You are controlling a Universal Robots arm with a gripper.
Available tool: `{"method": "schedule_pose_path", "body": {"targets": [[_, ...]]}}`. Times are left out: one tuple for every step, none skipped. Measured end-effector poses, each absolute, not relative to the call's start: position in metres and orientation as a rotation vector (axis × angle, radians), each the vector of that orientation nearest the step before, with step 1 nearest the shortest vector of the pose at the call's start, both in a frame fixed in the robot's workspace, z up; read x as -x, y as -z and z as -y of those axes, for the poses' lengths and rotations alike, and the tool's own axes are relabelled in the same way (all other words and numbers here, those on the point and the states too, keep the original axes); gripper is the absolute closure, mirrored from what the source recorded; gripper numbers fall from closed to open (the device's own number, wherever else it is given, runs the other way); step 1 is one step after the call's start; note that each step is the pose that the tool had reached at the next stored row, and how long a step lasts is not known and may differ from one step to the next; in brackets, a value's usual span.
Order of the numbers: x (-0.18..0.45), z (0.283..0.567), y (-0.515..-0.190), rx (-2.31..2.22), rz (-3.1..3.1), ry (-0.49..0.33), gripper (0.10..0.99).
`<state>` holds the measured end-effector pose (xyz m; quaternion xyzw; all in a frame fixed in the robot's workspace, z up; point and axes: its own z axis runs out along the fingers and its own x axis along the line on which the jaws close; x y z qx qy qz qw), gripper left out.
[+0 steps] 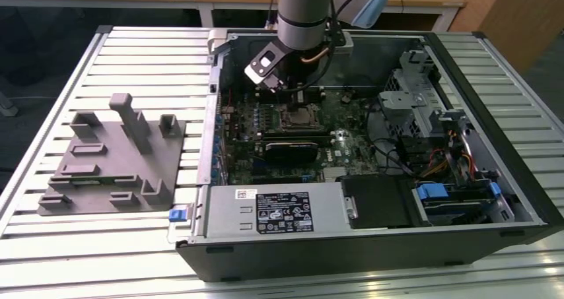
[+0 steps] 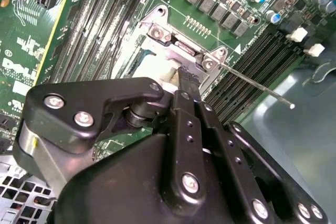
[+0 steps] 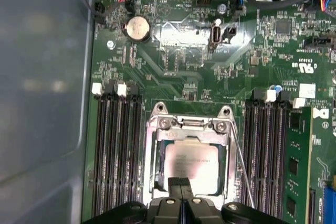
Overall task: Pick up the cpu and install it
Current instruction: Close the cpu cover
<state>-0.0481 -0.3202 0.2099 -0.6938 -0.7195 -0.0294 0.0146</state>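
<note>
The cpu [image 3: 191,162], a small square chip with a pale silver top, lies flat inside the metal socket frame [image 3: 156,150] on the green motherboard. My gripper [image 3: 180,184] comes down over the chip's edge, and its two black fingers are pressed together with their tips on or just above the metal top. In the second wrist view the gripper [image 2: 182,75] reaches the pale cpu [image 2: 156,68] between the socket's screw posts. In the exterior view the gripper [image 1: 295,105] hangs under the arm inside the open computer case, right above the socket [image 1: 302,121].
A thin socket lever [image 3: 242,174] stands beside the frame. Memory slots [image 3: 115,150] flank both sides. A black block [image 1: 291,150] sits just in front of the socket, and a power supply [image 1: 277,210] and drive cages [image 1: 423,107] crowd the case. A grey plastic tray [image 1: 105,160] lies on the slatted table.
</note>
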Motion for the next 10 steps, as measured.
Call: {"method": "schedule_pose_path", "body": {"targets": [[0.047, 0.3202, -0.2099, 2.159, 2.239, 0.091, 0.98], [0.0458, 0.3202, -0.2099, 2.16, 2.239, 0.091, 0.98], [0.0444, 0.3202, -0.2099, 2.159, 2.239, 0.091, 0.98], [0.0432, 0.3202, -0.2099, 2.159, 2.239, 0.091, 0.98], [0.0421, 0.3202, -0.2099, 2.159, 2.239, 0.091, 0.98], [0.041, 0.3202, -0.2099, 2.159, 2.239, 0.091, 0.98], [0.0402, 0.3202, -0.2099, 2.159, 2.239, 0.091, 0.98], [0.0395, 0.3202, -0.2098, 2.159, 2.239, 0.091, 0.98], [0.0388, 0.3202, -0.2098, 2.159, 2.239, 0.091, 0.98], [0.0381, 0.3202, -0.2099, 2.16, 2.239, 0.091, 0.98]]}}
